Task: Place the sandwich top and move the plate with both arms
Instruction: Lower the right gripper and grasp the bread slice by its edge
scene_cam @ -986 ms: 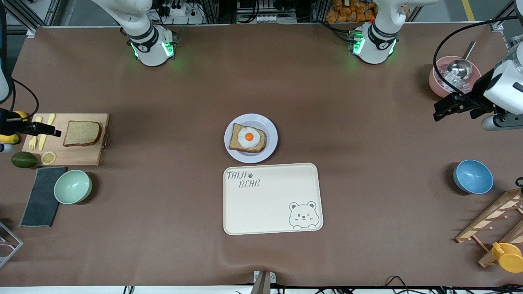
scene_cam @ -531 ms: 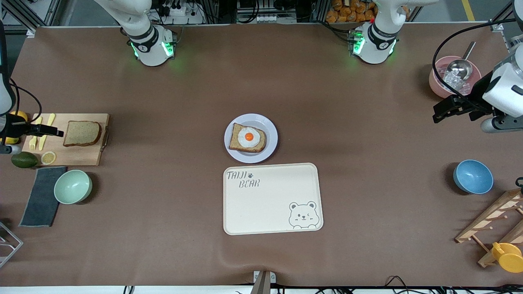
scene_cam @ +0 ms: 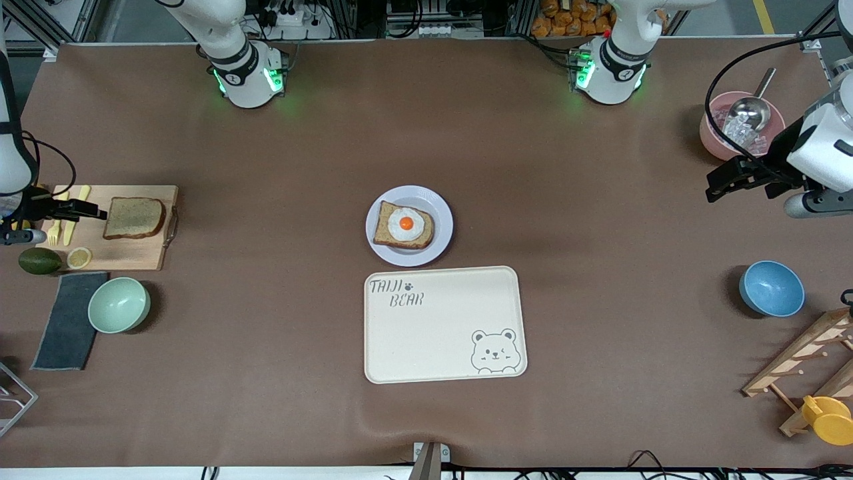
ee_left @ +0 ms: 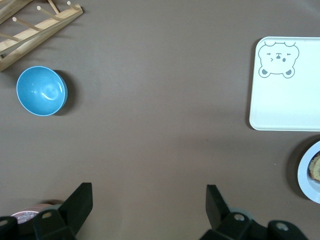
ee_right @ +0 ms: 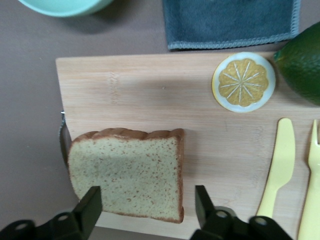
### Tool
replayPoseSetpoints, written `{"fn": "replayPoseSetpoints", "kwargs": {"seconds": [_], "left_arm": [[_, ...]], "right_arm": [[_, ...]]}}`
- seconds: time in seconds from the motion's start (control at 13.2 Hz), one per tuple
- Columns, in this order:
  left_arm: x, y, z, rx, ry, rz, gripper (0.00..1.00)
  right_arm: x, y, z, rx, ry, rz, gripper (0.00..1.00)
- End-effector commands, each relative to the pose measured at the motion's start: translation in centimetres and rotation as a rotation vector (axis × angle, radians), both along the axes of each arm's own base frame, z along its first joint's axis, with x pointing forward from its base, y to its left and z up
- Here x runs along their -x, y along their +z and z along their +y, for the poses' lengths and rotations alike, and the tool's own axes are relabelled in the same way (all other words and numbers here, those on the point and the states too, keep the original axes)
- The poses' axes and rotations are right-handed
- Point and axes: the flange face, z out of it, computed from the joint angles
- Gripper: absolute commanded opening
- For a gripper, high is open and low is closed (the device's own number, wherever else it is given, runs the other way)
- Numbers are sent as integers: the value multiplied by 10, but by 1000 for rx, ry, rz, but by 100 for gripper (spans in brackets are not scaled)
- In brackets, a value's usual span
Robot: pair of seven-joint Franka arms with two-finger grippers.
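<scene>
Brown table carries a board [scene_cam: 110, 228] where the bread [scene_cam: 134, 217] lies, right pincer [ee_right: 145, 207] apart coming down toward it for the grab, while the left pincer [ee_left: 149, 210] waits spread near the pink bowl [scene_cam: 716, 137], well apart from the plate [scene_cam: 440, 250].

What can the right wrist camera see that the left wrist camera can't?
Only the right wrist view shows the plain bread slice on the wooden cutting board, the lemon slice, avocado, yellow knife and fork, grey cloth and green bowl. The right hand comes down open toward the bread.

Only the left wrist view shows the blue bowl, wooden rack, bear tray and plate rim, with the left hand open.

Both show the brown table.
</scene>
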Motion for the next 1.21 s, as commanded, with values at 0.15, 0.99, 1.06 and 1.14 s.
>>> {"fn": "replayPoseSetpoints", "kwargs": {"seconds": [0.15,0.99,1.06,1.14], "left_arm": [[-6,-1,1,-20,-9,-18,100],[-8,-8,2,-21,-8,-6,100],[-8,-8,3,-19,-6,-5,100],[-8,-9,3,-19,-6,-4,100]], "right_arm": [[7,-32,-11,-67,29,-48,78],[21,-60,-25,-123,-16,-60,63],[22,-62,-25,-136,-25,-68,62],[22,-62,-25,-139,-24,-70,61]]}}
